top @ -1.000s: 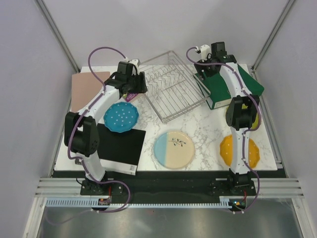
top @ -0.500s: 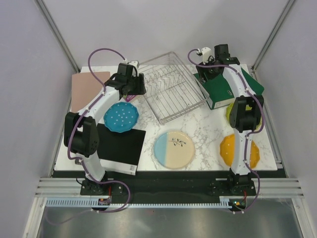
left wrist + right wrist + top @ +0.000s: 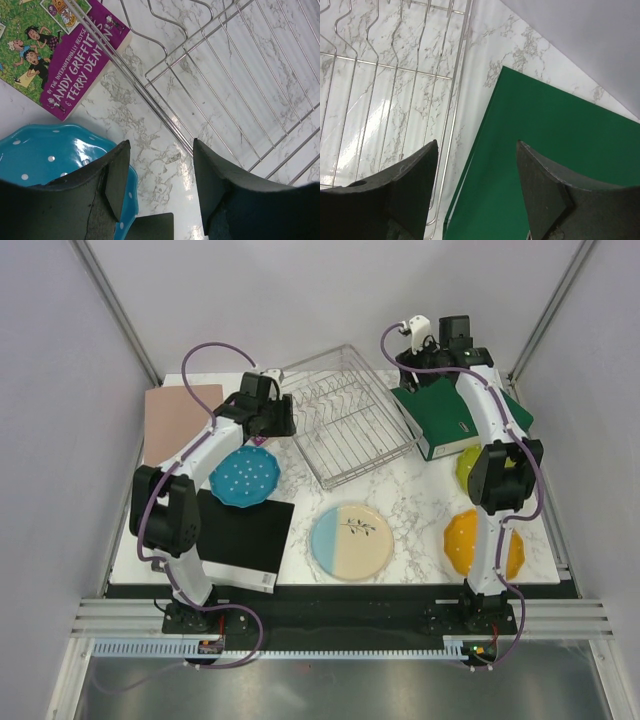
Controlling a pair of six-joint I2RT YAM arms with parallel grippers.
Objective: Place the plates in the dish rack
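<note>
Both jaws open and empty; nothing racked yet.
Our left jaws hang over the desk (image 3: pixel 420 498) between the blue plate (image 3: pixel 244 476) and the dish rack (image 3: pixel 345 415); our right jaws sit near its far right corner. Lying flat, the plate gives little rim to grip: we judge a careless descent could snag wire or skid it.

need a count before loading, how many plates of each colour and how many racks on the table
scalloped white-dotted blue plate: 1
scalloped orange plate: 1
green plate, partly hidden: 1
round cream-and-light-blue plate with a leaf sprig: 1
silver wire-mesh dish rack: 1
total: 5
</note>
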